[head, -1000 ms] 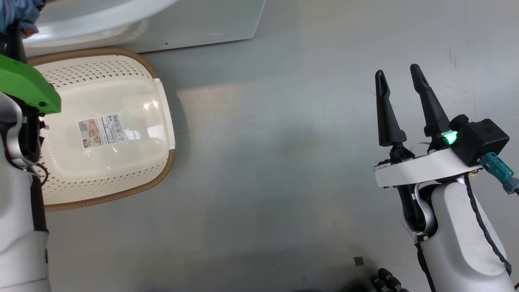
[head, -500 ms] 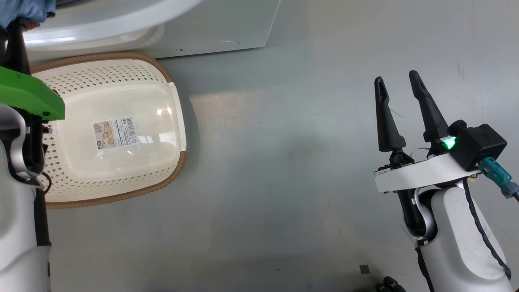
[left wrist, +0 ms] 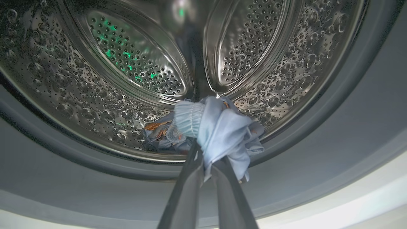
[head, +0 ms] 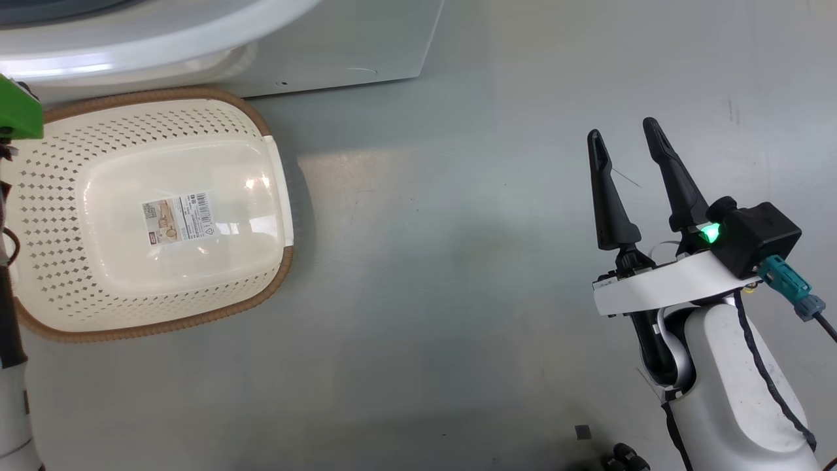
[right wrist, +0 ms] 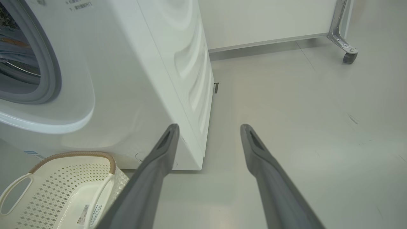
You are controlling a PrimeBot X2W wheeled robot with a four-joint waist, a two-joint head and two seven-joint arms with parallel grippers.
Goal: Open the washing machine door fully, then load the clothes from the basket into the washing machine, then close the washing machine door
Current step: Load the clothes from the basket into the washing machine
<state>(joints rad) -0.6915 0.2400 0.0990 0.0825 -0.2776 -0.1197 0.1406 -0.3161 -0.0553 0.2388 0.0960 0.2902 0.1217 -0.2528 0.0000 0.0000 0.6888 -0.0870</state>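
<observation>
Since a second ago the left arm has reached further forward. In the head view just its green cover (head: 16, 114) and a strip of the pale forearm show at the left edge, where before they overlapped the basket's left side; the camera has also shifted a little. In the left wrist view the left gripper (left wrist: 207, 156) is at the mouth of the steel drum (left wrist: 63, 79), its fingers clamped together on a bunched light-blue garment (left wrist: 224, 130). The bunch has no clear long axis, and its ribbed cuff points up and left. Another printed piece (left wrist: 159, 132) lies on the drum's bottom just behind it, inside the grey gasket (left wrist: 349, 111).

The basket (head: 39, 196) stands on the floor (head: 458, 275) just in front of the washing machine (head: 340, 39), long axis across the head view, one handle end to the right. Its glossy bottom lies bare around a sticker (head: 180, 218).

The right gripper (head: 621, 129) hovers over the floor well to the right of the basket, fingers spread apart, gripping nothing, pointing up the view.
</observation>
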